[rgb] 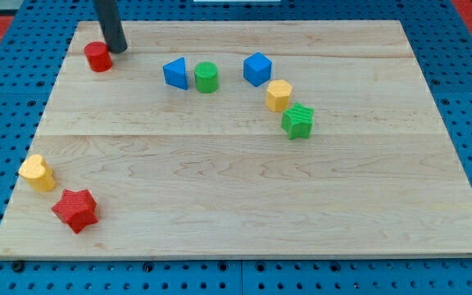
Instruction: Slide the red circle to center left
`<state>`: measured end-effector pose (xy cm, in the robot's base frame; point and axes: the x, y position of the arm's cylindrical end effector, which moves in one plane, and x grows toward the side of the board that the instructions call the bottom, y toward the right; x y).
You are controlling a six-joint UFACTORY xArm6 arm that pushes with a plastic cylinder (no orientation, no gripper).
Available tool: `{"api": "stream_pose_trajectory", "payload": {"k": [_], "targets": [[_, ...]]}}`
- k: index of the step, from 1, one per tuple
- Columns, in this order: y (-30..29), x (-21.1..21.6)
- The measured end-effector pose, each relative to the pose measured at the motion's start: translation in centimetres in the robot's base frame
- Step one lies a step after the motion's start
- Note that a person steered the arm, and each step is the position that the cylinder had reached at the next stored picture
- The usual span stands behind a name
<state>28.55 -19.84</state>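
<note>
The red circle (98,56) is a short red cylinder near the board's top left corner. My tip (118,49) is the lower end of the dark rod that comes down from the view's top. It stands just to the right of the red circle, touching it or nearly so. A red star (75,209) lies near the bottom left corner, with a yellow heart-shaped block (37,172) just above and left of it.
The wooden board (244,205) lies on a blue pegboard. A blue triangle (174,72) and green circle (206,77) sit side by side at top centre. A blue cube (257,69), yellow hexagon (279,95) and green star (298,121) run down to their right.
</note>
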Motion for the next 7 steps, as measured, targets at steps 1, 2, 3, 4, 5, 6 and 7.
{"api": "stream_pose_trajectory", "payload": {"k": [1, 2, 3, 4, 5, 6, 7], "targets": [[0.1, 1.5], [-0.2, -1.6], [-2.6, -1.4], [-3.4, 0.6], [-3.4, 3.2], [-4.1, 3.3], [-5.4, 2.2]]}}
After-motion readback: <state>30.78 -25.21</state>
